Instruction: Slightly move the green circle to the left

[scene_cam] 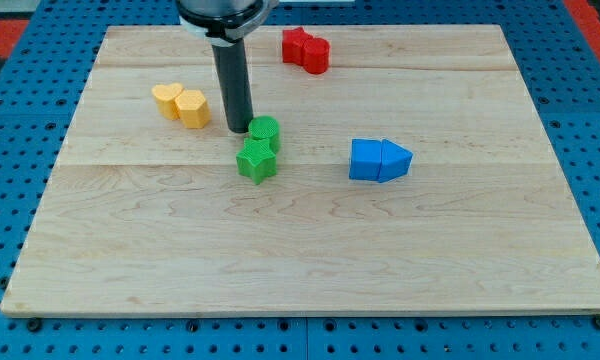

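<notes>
The green circle (265,132) sits near the middle of the wooden board (310,250), touching a green star (256,160) just below it. My tip (238,129) rests on the board right at the circle's left side, touching or nearly touching it. The dark rod rises from there to the view's top.
Two yellow blocks (180,104), a hexagon-like one and a heart, stand together at the upper left. Two red blocks (306,49) stand at the top centre. A blue cube and blue triangle (379,160) stand together at the right of centre. Blue pegboard surrounds the board.
</notes>
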